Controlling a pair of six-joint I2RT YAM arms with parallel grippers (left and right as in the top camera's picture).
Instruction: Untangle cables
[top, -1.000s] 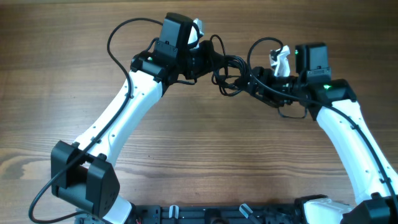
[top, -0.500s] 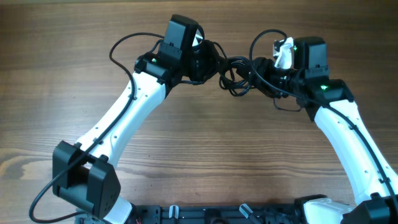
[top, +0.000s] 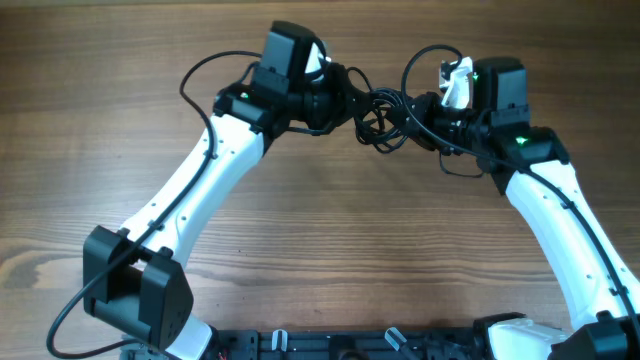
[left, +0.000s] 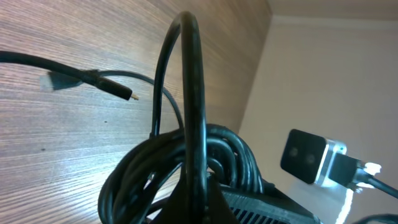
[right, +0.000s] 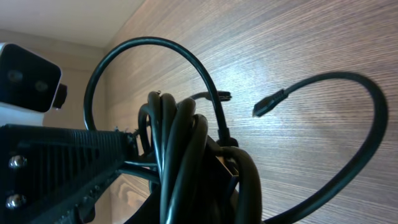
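**A:** Wood-grain bench (top: 110, 150) under both arms. Where are the cables?

**B:** Toward the far edge. The cables (top: 381, 120) are one black knotted bunch strung between the two tools, and they look lifted off the wood.

**A:** Left tool (top: 345, 100)?

**B:** Clenched on the bunch. In its wrist view one strand rises from right in front of the camera, with coils packed behind it.

**A:** Right tool (top: 416, 108)?

**B:** It is pushed into the other side of the bunch, but the coils hide its fingers. I cannot tell whether it grips.

**A:** Why hold it that way?

**B:** My guess is that one side anchors the knot so the other can draw a loop away. A small plug end (right: 268, 104) hangs free over the wood, so there seems to be a loose tail to feed through.

**A:** Risk?

**B:** A blunt pull apart could tighten the knot.
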